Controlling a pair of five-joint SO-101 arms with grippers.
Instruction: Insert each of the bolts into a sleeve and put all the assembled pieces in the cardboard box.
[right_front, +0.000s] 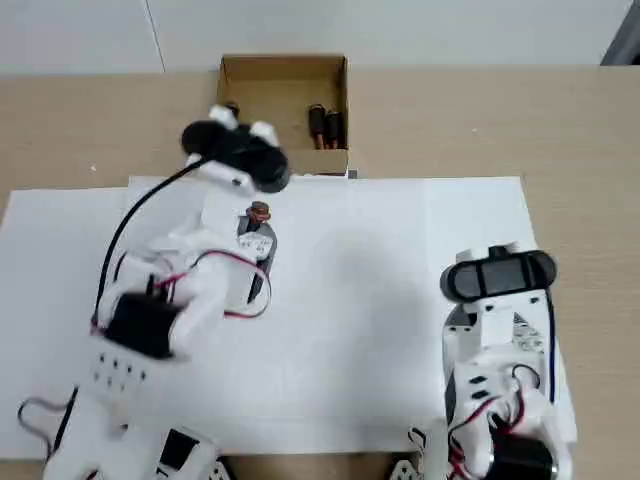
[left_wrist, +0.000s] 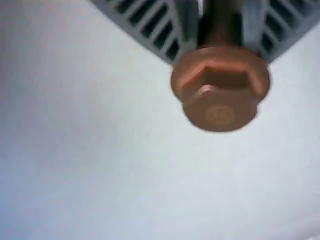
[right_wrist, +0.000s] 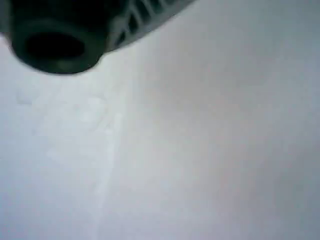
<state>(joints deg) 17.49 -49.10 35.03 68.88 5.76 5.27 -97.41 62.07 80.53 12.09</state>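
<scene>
At least two assembled pieces (right_front: 325, 126) lay in the cardboard box (right_front: 280, 90); left jaws clamped a bolt (left_wrist: 220, 90), right jaws a sleeve (right_wrist: 55, 45) (apparently); their insertion and boxing remained.

No text, label, number or sign can be read anywhere. The copper bolt (left_wrist: 220, 82) has a faint round stamp (left_wrist: 218, 114) on the face of its head, too blurred to make out.
</scene>
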